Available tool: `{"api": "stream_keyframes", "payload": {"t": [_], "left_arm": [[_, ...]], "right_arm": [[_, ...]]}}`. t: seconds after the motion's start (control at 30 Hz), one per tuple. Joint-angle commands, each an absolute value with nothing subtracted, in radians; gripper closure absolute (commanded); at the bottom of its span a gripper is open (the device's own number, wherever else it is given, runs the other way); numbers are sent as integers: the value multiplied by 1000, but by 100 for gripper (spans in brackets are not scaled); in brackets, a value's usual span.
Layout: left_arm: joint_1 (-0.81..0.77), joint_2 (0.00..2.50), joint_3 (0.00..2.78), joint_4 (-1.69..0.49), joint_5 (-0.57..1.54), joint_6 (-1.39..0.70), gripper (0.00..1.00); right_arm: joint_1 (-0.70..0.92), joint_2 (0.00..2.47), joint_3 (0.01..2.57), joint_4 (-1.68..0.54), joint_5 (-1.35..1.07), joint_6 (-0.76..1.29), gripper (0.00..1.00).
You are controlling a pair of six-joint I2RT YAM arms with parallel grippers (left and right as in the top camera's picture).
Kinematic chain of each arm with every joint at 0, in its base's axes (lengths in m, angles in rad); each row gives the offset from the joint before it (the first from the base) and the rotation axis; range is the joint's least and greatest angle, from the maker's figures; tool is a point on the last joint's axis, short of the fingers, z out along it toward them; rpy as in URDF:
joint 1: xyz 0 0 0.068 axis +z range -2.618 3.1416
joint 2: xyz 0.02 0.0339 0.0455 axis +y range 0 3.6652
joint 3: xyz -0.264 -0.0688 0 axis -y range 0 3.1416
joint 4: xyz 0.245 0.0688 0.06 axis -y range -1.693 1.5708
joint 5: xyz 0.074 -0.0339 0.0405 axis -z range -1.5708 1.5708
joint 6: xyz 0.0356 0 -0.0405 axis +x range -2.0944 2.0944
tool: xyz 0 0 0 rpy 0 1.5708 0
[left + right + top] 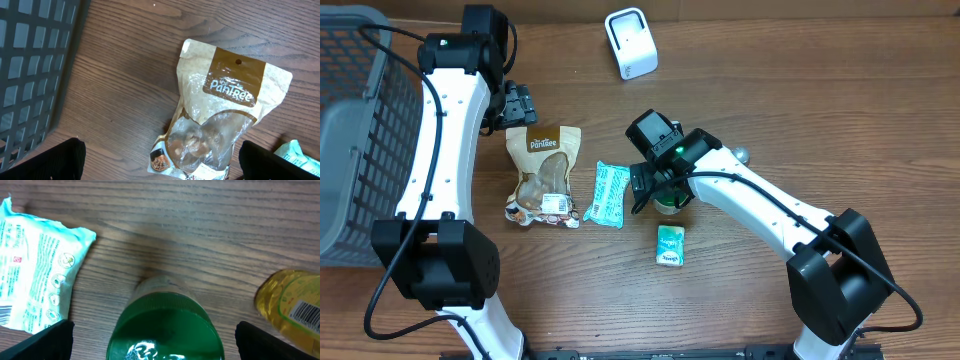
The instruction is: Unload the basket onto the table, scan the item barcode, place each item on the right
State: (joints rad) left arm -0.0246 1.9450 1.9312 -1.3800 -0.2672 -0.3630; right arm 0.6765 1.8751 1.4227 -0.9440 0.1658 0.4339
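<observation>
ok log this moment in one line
left hand open over pantree pouch | right hand open over green cap | nothing held | white scanner untouched

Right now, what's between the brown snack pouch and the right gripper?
Overhead view: one teal-and-white packet lies flat between the brown snack pouch and the right gripper; nothing else there.
</observation>
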Motion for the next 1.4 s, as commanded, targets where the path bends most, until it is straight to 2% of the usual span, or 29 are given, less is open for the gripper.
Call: {"api": "stream_keyframes", "payload": {"t": [0.0, 0.43, 0.73, 1.1, 1.37], "left_arm": [[-28, 1935, 1950, -1379, -279, -359, 0], [-28, 1935, 1950, -1379, -280, -359, 0], [-28, 1935, 1950, -1379, -279, -359, 0], [-28, 1935, 1950, -1379, -280, -359, 0], [-28, 1935, 1950, -1379, -279, -359, 0]], "right_arm": [[678, 1876, 1420, -952, 187, 442, 0], [678, 1879, 1418, -974, 187, 438, 0], [628, 1966, 1419, -971, 180, 438, 0], [622, 1974, 1418, -956, 57, 385, 0], [624, 1979, 1418, -958, 58, 385, 4]]}}
